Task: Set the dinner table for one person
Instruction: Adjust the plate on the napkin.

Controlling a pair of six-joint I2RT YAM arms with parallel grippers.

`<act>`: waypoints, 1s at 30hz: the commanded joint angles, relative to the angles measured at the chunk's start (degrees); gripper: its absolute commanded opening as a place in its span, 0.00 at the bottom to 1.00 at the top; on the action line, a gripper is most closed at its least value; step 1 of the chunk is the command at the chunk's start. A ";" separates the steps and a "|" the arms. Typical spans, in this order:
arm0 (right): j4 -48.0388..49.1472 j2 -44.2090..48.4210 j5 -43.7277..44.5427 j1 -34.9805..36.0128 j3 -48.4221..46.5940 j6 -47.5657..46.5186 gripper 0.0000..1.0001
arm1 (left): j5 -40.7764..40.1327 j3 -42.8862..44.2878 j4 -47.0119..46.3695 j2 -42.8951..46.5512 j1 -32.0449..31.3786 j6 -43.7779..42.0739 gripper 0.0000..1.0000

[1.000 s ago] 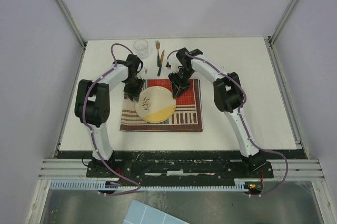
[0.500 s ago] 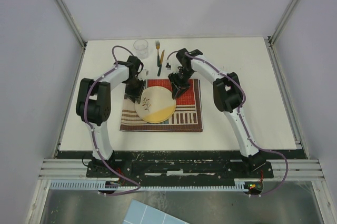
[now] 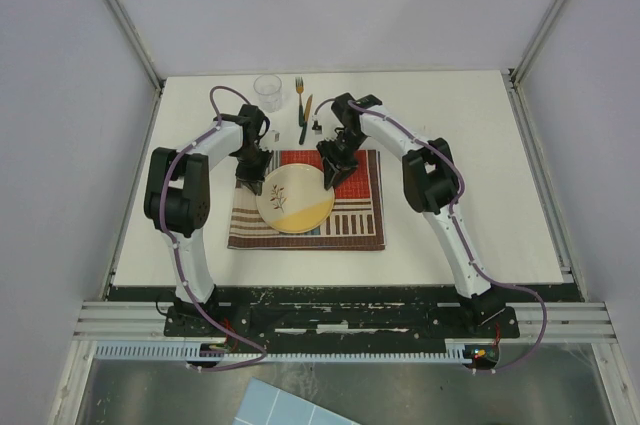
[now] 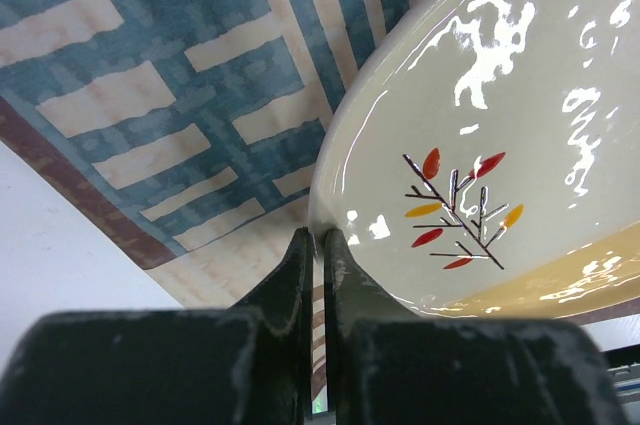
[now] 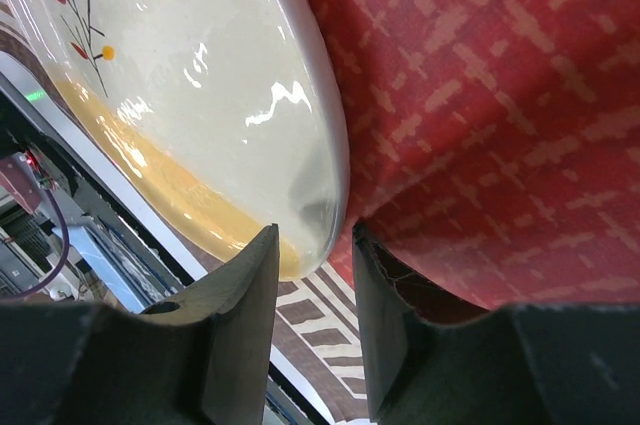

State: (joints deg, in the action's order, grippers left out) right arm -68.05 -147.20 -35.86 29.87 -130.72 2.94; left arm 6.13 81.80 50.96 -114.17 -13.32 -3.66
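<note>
- The plate [image 3: 295, 200] seems to be getting gripped on the placemat [image 3: 352, 217]. Next it likely needs the right jaws closing on its rim.
- The left jaws [image 4: 320, 237] are clenched at its 10 o'clock rim.
- The right jaws [image 5: 312, 235] are set around the 2 o'clock rim, but a squeeze cannot be told.
- The counter [image 3: 470, 165] lies below both jaws, under the placemat.

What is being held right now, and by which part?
The plate, by its rim: the left gripper is pinched shut on it. The right gripper straddles the opposite rim, open.
</note>
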 commanded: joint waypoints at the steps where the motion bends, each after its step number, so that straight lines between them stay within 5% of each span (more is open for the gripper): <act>1: -0.06 -1.36 -0.97 1.01 -2.64 -0.02 0.43 | 2.91 -0.83 -4.38 -3.53 -2.19 0.41 0.03; 6: -0.10 -1.43 -1.14 1.65 -2.79 -0.04 0.36 | 3.08 0.13 -4.40 -4.60 -3.64 0.50 0.03; 10: -0.22 -1.19 -0.86 1.92 -2.81 -0.37 0.03 | 3.39 1.55 -4.21 -5.37 -4.16 0.65 0.03; 30: 1.27 6.71 -2.13 2.72 2.22 -0.83 0.02 | 4.40 15.75 0.08 -9.53 -6.31 1.95 0.03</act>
State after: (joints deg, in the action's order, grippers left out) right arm -68.75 -145.97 -32.95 30.11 -128.29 3.57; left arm 2.90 93.71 60.60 -121.99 -16.27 -3.66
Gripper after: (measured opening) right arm 0.036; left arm 0.053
